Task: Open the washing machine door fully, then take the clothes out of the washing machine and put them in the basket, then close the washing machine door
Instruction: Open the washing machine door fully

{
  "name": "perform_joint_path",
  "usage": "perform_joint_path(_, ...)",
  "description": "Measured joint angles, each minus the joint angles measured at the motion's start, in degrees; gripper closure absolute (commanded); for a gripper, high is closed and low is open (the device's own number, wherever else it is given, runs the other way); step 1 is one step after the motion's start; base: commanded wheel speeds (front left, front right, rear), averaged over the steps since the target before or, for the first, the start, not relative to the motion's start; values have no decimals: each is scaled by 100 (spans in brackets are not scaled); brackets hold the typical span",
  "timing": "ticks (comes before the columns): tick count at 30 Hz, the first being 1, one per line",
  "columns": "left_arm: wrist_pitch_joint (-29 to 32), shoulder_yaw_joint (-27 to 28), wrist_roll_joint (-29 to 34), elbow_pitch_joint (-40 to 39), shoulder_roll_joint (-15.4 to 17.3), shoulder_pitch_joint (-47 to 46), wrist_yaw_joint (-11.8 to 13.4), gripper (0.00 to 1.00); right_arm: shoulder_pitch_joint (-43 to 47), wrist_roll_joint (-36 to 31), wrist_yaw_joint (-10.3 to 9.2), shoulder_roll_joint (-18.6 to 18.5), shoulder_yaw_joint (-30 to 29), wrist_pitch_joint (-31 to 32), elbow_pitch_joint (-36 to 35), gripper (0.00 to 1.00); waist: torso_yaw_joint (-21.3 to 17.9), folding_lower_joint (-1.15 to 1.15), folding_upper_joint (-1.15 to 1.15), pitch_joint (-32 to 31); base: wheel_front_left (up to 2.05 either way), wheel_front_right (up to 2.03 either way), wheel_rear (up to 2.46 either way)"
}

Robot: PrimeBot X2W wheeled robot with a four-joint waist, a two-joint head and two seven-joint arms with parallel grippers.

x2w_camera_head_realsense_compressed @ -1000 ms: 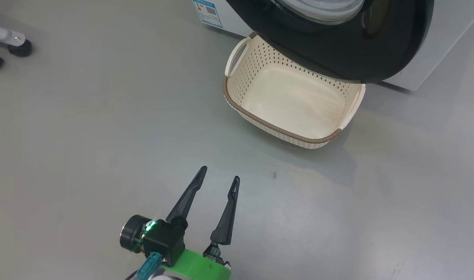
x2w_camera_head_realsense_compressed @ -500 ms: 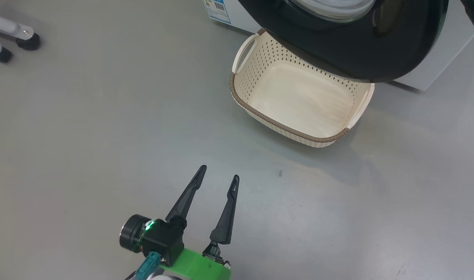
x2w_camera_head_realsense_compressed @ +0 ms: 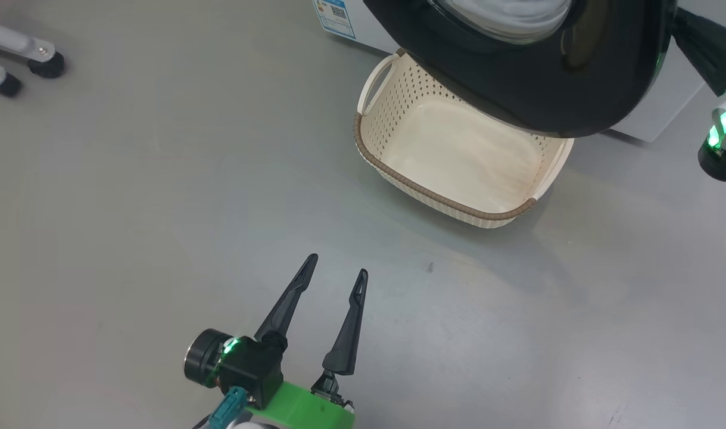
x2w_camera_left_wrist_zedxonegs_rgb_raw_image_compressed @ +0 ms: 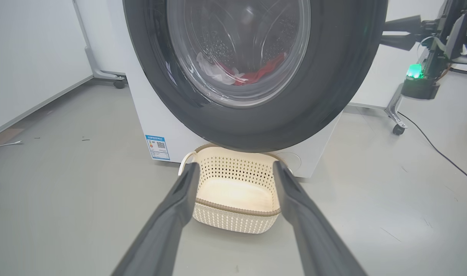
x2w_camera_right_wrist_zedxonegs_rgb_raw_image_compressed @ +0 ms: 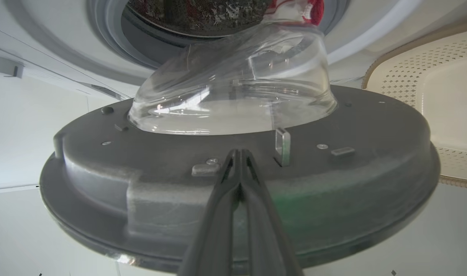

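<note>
The washing machine door [x2w_camera_head_realsense_compressed: 517, 77] stands partly swung out from the white washing machine [x2w_camera_head_realsense_compressed: 368, 30], hanging over the far side of the cream basket [x2w_camera_head_realsense_compressed: 434, 196], which holds nothing. Red and white clothes [x2w_camera_left_wrist_zedxonegs_rgb_raw_image_compressed: 256, 74] lie in the drum behind the door's glass [x2w_camera_left_wrist_zedxonegs_rgb_raw_image_compressed: 237, 50]. My right gripper [x2w_camera_right_wrist_zedxonegs_rgb_raw_image_compressed: 239, 153] is shut, its tips against the grey inner face of the door [x2w_camera_right_wrist_zedxonegs_rgb_raw_image_compressed: 333, 126] just below the glass bowl. In the head view it reaches the door's right edge [x2w_camera_head_realsense_compressed: 681, 27]. My left gripper [x2w_camera_head_realsense_compressed: 337, 265] hangs open over bare floor, well short of the basket [x2w_camera_left_wrist_zedxonegs_rgb_raw_image_compressed: 233, 222].
Grey floor stretches all around the basket. A frame leg on black castors [x2w_camera_head_realsense_compressed: 44, 62] stands at the far left. Another wheeled stand [x2w_camera_left_wrist_zedxonegs_rgb_raw_image_compressed: 396, 128] and a black cable [x2w_camera_left_wrist_zedxonegs_rgb_raw_image_compressed: 436, 147] lie to the right of the machine.
The head camera has shifted a little. My right gripper has come into the head view at the right edge, beside the door. The left gripper has not moved.
</note>
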Motion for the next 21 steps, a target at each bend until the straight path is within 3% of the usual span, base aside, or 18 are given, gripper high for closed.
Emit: perform_joint_path(21,0,63,16,12,0,2,0,0,169,722,-3,325,684,921,298,100,23,0,0,-120,0,0,0)
